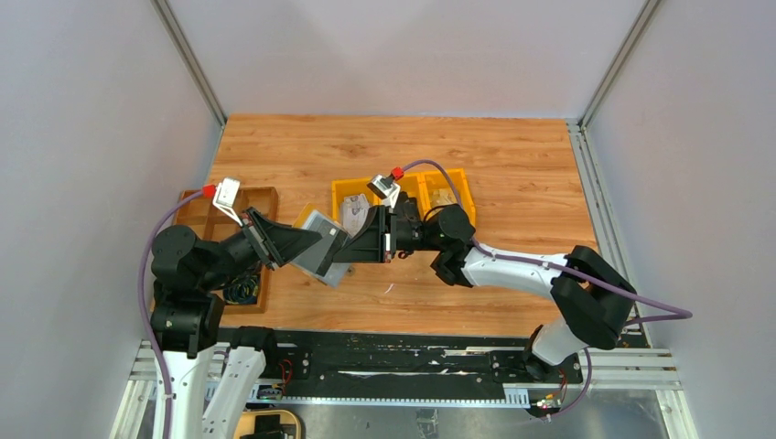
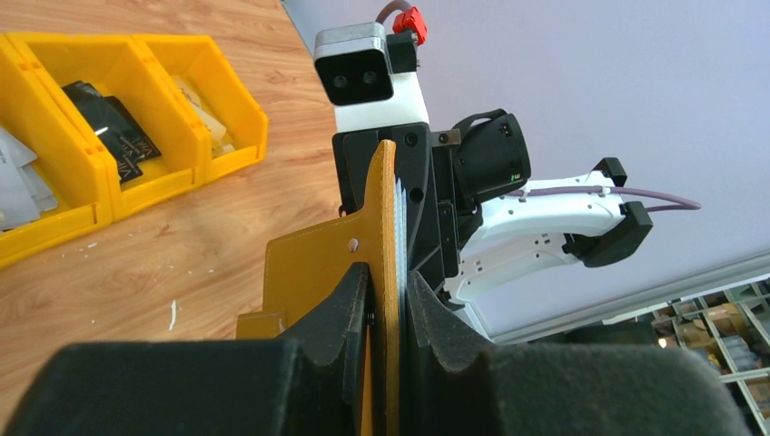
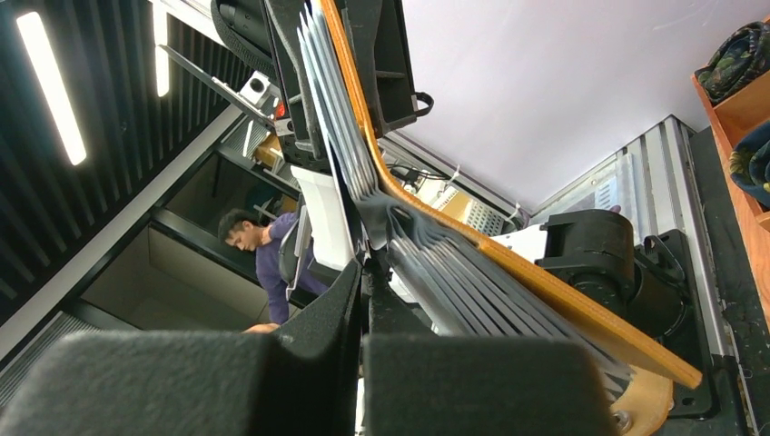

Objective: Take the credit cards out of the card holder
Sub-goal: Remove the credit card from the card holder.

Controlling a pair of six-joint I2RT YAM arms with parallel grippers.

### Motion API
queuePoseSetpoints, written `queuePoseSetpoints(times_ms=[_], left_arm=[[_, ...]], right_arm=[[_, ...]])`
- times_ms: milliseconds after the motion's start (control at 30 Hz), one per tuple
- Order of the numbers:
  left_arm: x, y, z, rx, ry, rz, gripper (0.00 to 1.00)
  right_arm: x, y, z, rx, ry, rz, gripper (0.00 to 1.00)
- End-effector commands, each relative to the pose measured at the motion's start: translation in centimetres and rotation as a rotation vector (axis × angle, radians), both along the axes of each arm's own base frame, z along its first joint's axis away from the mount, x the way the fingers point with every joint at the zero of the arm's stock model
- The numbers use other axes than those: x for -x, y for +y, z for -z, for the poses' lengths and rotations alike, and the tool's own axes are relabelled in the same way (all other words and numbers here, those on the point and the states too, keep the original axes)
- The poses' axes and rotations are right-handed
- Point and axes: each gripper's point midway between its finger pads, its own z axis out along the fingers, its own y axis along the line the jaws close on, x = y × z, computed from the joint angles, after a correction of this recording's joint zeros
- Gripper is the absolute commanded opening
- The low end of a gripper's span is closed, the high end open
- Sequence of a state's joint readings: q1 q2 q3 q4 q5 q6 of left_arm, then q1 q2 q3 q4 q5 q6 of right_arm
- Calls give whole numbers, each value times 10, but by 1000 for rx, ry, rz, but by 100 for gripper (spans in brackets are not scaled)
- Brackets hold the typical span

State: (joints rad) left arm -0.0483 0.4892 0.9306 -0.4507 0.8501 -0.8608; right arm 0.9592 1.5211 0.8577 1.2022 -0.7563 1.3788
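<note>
The mustard card holder (image 1: 322, 249) hangs open above the table's middle, grey lining up. In the left wrist view its yellow edge (image 2: 388, 227) stands upright between the fingers of my left gripper (image 2: 389, 272), which is shut on it. My right gripper (image 1: 352, 249) meets the holder from the right, and its black body (image 2: 419, 182) shows just behind the holder. In the right wrist view the grey pockets (image 3: 454, 272) fan out from the mustard cover (image 3: 563, 313). The right gripper (image 3: 361, 268) is shut at the edge of those pockets.
A row of yellow bins (image 1: 340, 187) with cards and papers in them stands behind the grippers; it also shows in the left wrist view (image 2: 227, 100). A brown compartment tray (image 1: 267, 194) lies at the left, under my left arm.
</note>
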Motion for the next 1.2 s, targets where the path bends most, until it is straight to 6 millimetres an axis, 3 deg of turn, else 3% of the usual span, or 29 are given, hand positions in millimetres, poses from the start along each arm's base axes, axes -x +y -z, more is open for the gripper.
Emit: queuePoseSetpoints(times_ms=[0, 67, 167, 267, 333, 433, 633, 933, 1167], left_arm=[[2, 1, -20, 11, -62, -12, 14], [1, 2, -20, 10, -61, -22, 10], [-2, 4, -20, 10, -58, -45, 0], [-1, 5, -22, 9, -62, -53, 0], [-1, 5, -24, 13, -59, -54, 0], [-1, 5, -26, 17, -56, -54, 0], [0, 4, -28, 22, -59, -51, 0], [-3, 7, -32, 7, -86, -71, 0], [-10, 15, -35, -24, -117, -143, 0]], right_arm=[[-1, -9, -17, -67, -29, 22, 0], [-1, -7, -18, -71, -28, 20, 3], [-1, -4, -27, -101, -27, 12, 20], [-2, -1, -34, -132, -13, 7, 36], [-3, 1, -35, -142, -2, 7, 42], [-3, 7, -36, -152, 6, 3, 43], [-11, 14, -37, -160, 45, 26, 37], [-13, 7, -39, -203, 71, 26, 0], [-16, -8, -30, -196, 74, 48, 0]])
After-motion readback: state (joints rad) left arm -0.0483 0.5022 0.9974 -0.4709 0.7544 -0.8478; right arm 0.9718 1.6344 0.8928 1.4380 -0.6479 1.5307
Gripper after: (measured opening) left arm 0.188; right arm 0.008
